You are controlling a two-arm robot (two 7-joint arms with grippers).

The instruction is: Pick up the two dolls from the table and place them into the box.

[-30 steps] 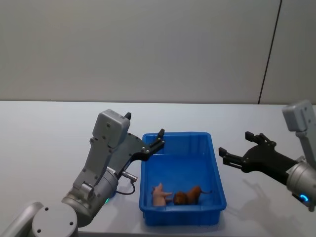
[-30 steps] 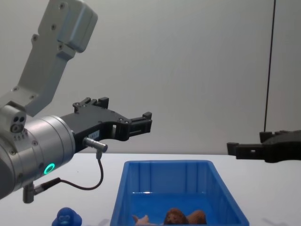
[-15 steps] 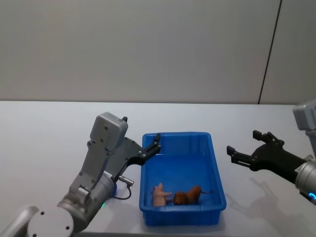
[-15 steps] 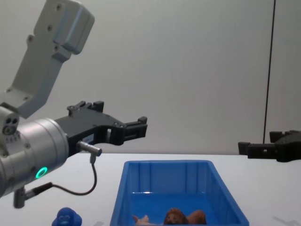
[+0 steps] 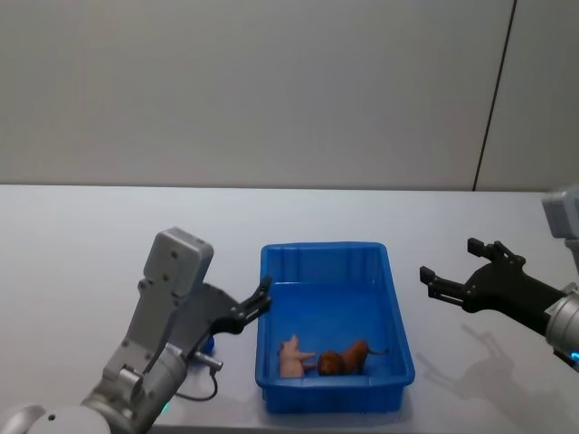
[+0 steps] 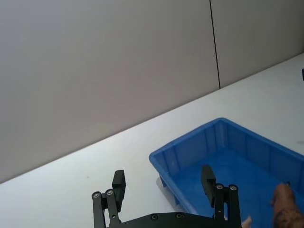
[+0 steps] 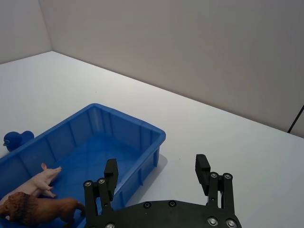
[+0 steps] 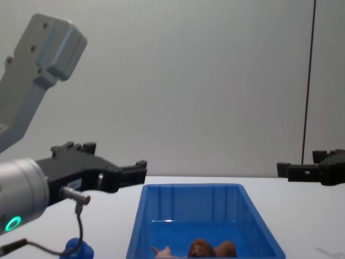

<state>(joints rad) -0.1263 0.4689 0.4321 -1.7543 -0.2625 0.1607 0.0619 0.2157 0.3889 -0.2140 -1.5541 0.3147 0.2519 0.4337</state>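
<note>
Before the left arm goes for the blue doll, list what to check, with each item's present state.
1. Left end effector open: ok.
2. Blue doll on the table, left of the box: ok.
3. Blue doll's pose: cannot tell, the left arm hides much of it.
4. Left end effector over the blue doll: not ok, it hangs by the box's left rim.
5. Lion in the box: ok.
6. Right end effector open, right of the box: ok.

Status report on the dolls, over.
Left hand open by box rim; right hand open, clear. Lion in box; blue doll on table. Pink pig also inside.
</note>
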